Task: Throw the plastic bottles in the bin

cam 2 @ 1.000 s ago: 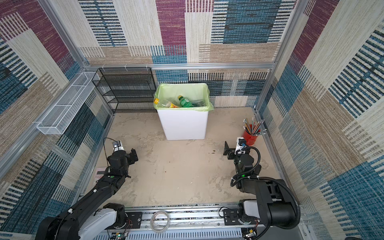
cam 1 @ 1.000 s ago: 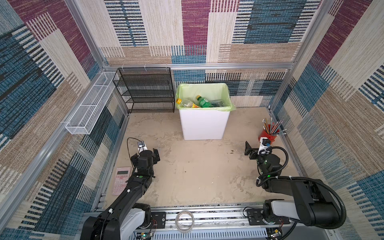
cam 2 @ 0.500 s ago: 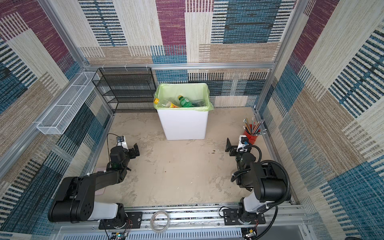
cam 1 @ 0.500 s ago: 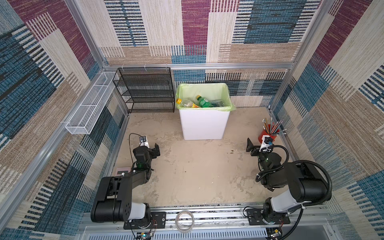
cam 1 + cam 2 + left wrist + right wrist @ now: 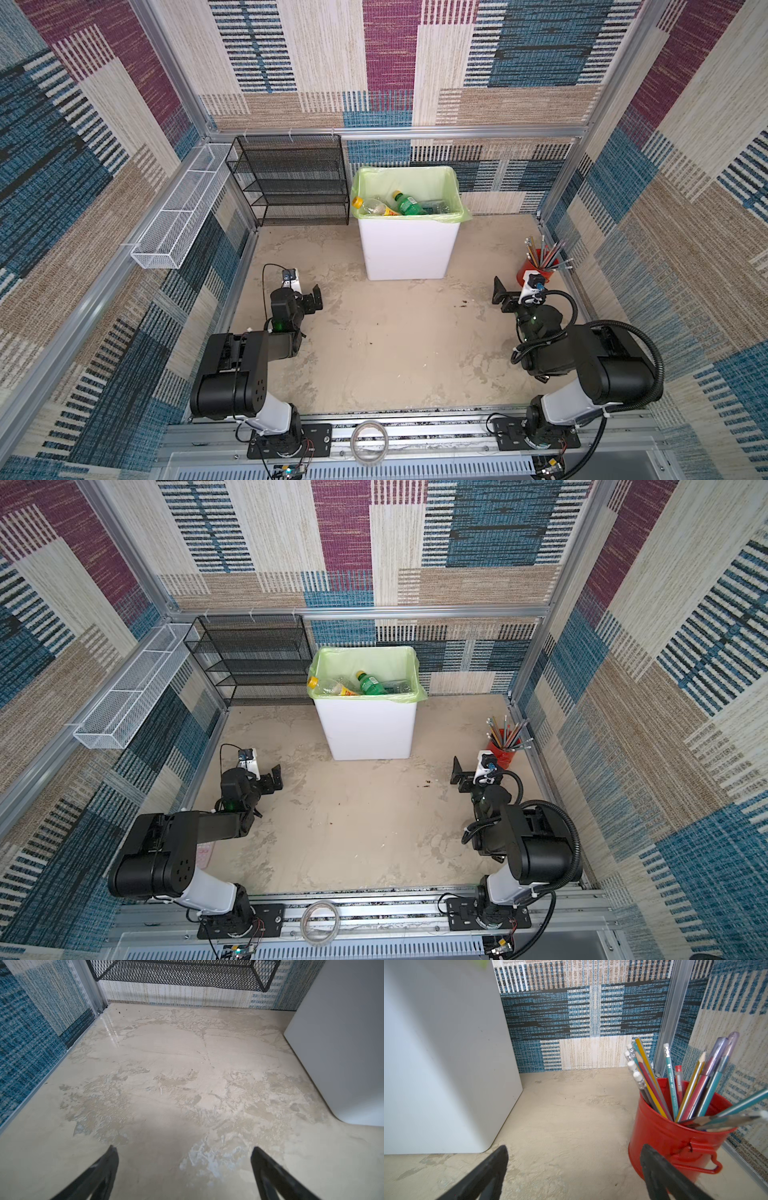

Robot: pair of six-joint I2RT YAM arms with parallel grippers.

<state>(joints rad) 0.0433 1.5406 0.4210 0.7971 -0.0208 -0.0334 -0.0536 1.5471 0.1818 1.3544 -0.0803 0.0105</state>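
**Both arms drawn back — bottles lie in the bin**

Since a second ago the left arm [image 5: 232, 374] and the right arm [image 5: 602, 365] have folded back toward their bases, elbows now raised, and the left gripper [image 5: 311, 297] has finished spreading.

We see the mottled beige table [image 5: 395, 353] stretching between them. Near its far edge stands the white bin [image 5: 409, 249], lined with a light-green bag folded over its rim. A black mesh shelf rack [image 5: 295, 183] stands just beside the bin against the back wall, and a long white wire basket [image 5: 183, 208] hangs along the left wall.

The left gripper sits low over the table, jaws spread wide and holding nothing; its wrist view shows the bin's wall close by. The right gripper [image 5: 500, 293] is equally wide apart and empty, just beside a red bucket [image 5: 536, 270] of pencils [image 5: 670, 1076]. In its wrist view one finger [image 5: 654, 1165] overlaps the bucket — we cannot tell whether they touch.

The plastic bottles [image 5: 365, 685] lie inside the bin, on top of the heap: a green bottle [image 5: 409, 203] with a yellow cap, touching a clear bottle [image 5: 372, 205], also yellow-capped.
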